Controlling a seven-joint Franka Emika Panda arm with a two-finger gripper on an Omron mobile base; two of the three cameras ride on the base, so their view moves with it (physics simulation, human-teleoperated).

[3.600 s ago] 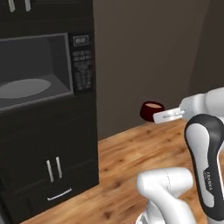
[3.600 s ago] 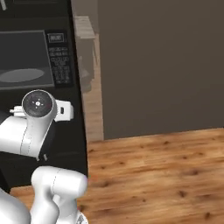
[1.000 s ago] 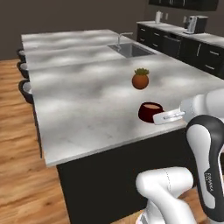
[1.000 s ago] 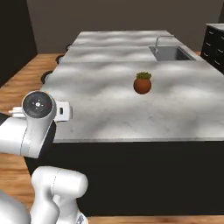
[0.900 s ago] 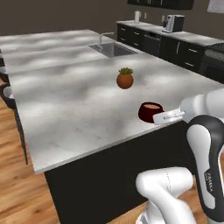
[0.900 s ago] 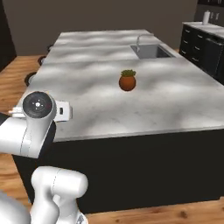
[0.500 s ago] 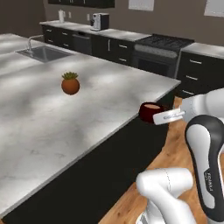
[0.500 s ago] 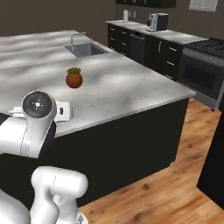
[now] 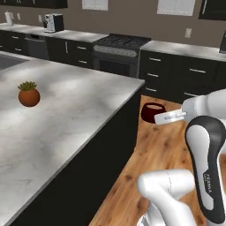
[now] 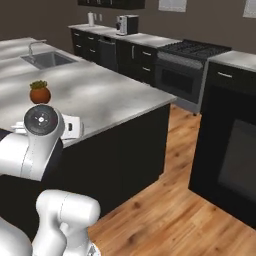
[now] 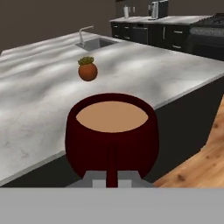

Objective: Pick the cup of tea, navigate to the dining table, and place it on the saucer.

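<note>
Cup of tea (image 11: 111,142): small, round-bellied, dark red and glossy, with a thin vertical handle facing the hand camera and flat light-brown liquid almost to the rim. It is pinched by that handle in the arm's two-finger gripper (image 11: 112,180), whose jaws are closed tight on it. In the left base view the cup (image 9: 152,112) hangs in the air off the near right corner of the dining table (image 9: 66,119), over the wooden plank floor (image 9: 159,152), clear of the tabletop.

Dining table: broad slab top, grey-white marble veining, smooth, on a plain black base.

On the table, well apart from the cup: a round orange-brown pot with a spiky green plant (image 9: 29,94); further off, a steel sink with a curved tap (image 10: 42,58).

Beyond: a run of black cabinets with pale worktops (image 9: 181,70), a black gas range (image 9: 121,52) set into them, and a small coffee machine (image 9: 53,22) on the far left worktop.
</note>
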